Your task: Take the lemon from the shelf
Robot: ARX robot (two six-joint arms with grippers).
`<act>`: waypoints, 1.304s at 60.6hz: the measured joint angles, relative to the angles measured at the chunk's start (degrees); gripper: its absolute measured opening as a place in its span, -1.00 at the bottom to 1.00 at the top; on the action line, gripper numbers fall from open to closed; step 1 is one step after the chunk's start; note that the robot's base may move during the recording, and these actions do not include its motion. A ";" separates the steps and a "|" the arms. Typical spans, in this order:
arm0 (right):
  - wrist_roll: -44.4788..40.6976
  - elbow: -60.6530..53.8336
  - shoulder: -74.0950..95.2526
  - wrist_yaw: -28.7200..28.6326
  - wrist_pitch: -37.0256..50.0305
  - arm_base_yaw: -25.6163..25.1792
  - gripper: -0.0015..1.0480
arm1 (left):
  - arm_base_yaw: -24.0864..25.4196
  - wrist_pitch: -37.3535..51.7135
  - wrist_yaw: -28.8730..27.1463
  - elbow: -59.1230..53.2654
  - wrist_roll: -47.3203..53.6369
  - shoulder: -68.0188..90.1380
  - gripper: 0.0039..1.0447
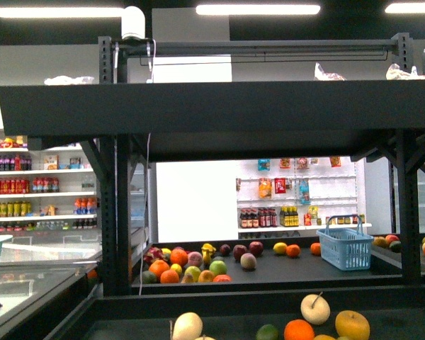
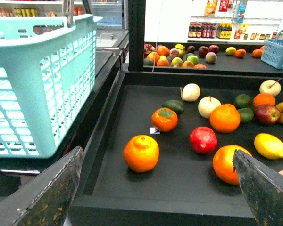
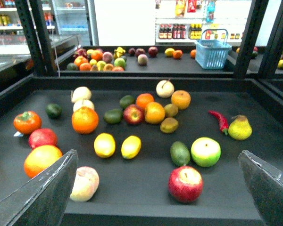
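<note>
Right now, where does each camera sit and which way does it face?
Front view: on the body, looking level through the shelf toward the blue basket; no arm shows.
Left wrist view: above the fruit deck's near edge, beside a teal basket; the open left claw shows.
Right wrist view: over the same deck, facing a lemon; the open right claw shows.
Shared: all three see the blue basket.

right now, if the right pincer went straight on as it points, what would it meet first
Probably the red apple, lying nearest ahead of the open right pincer, though depth is unclear.
</note>
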 joint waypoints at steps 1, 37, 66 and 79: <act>0.00 0.00 0.00 0.00 0.00 0.00 0.95 | 0.00 0.00 -0.02 0.00 0.00 0.00 0.86; 0.00 0.00 0.00 -0.04 0.04 0.00 0.95 | -0.07 -0.07 -0.07 0.00 -0.02 0.04 0.86; 0.00 0.00 0.00 -0.02 0.04 0.00 0.95 | 25.07 2.51 20.87 34.58 -44.39 51.63 0.86; 0.00 0.00 0.00 -0.02 0.04 0.00 0.95 | 26.29 6.05 21.64 50.82 -58.45 71.82 0.86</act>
